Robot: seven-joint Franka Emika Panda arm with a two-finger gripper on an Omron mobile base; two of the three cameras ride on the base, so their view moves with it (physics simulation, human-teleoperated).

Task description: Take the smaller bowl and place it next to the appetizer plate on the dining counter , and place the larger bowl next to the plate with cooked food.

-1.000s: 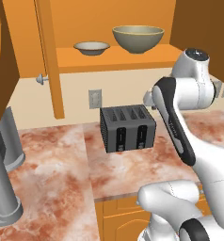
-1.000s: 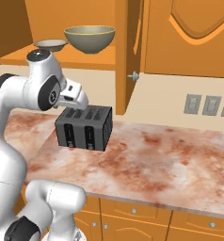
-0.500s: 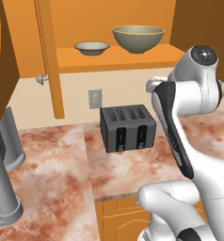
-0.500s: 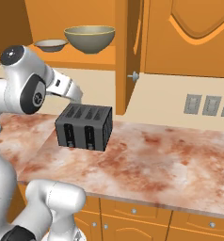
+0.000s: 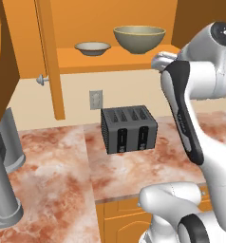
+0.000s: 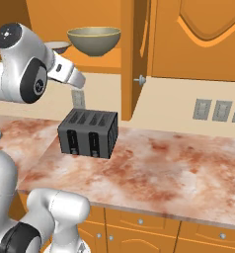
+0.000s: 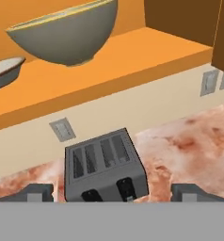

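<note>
Approaching open cabinet shelf (image 5: 110, 59); gripper (image 7: 112, 193) spread wide, empty, above dark grey toaster (image 7: 104, 164). Shallow beige-grey smaller bowl (image 5: 92, 47) beside deep olive larger bowl (image 5: 139, 38) on shelf. Next: raise, align with smaller bowl rim.

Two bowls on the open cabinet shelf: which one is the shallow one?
The smaller bowl, beige-grey with a pale inside, at the shelf's left in the left base view. The larger bowl beside it is deep, olive-grey and yellow-rimmed.
</note>
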